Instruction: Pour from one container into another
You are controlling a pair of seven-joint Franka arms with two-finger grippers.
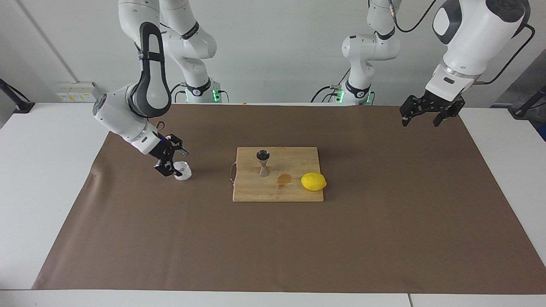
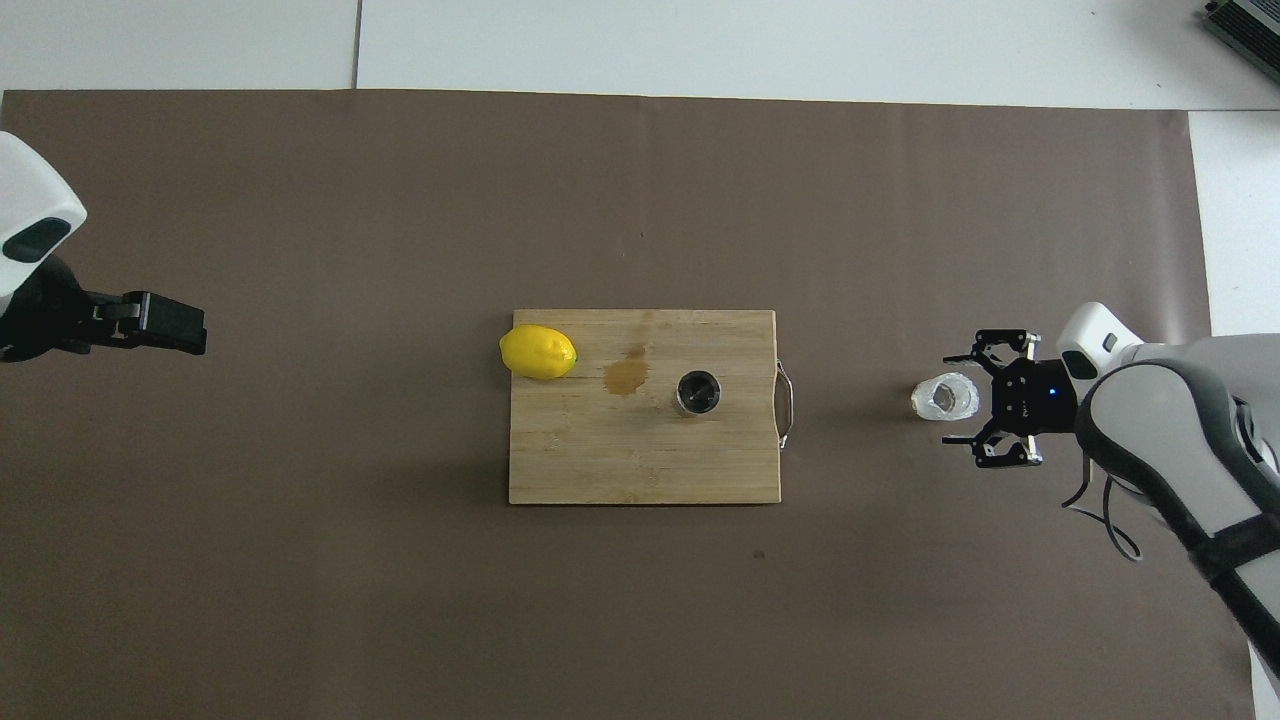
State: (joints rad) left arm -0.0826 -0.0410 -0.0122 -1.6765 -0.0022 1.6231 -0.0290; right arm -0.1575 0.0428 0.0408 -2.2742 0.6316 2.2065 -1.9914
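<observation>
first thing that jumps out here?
The yellow lemon on the wooden cutting board at mid-table, with a metal jigger upright beside it and a wet stain between them. Then the right pincer, open, low at a faceted glass cup on the brown mat toward the right arm's end. The left pincer waits, raised over the left arm's end.

One glass cup (image 1: pixel 183 172), one jigger (image 1: pixel 263 163), one lemon (image 1: pixel 313 181), one cutting board (image 1: pixel 277 194).
</observation>
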